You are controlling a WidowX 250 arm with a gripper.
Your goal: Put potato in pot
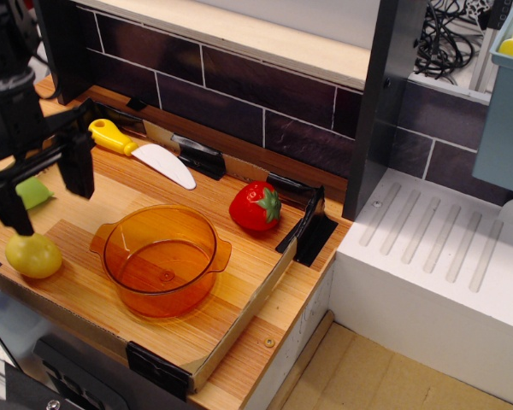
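The potato [33,255] is a small yellow-olive rounded toy lying at the front left of the wooden tray. The pot [162,259] is a translucent orange round pot with two side handles, standing empty in the middle of the tray, to the right of the potato. My black gripper [43,195] hangs open above the tray's left side. Its left finger [11,209] reaches down just above the potato and its right finger [77,171] is further back and to the right. It holds nothing.
A light green pear-shaped toy [36,193] lies partly hidden behind the gripper. A yellow-handled toy knife [142,150] lies at the back of the tray. A red strawberry [256,207] sits right of the pot. A white drainboard [436,248] is to the right.
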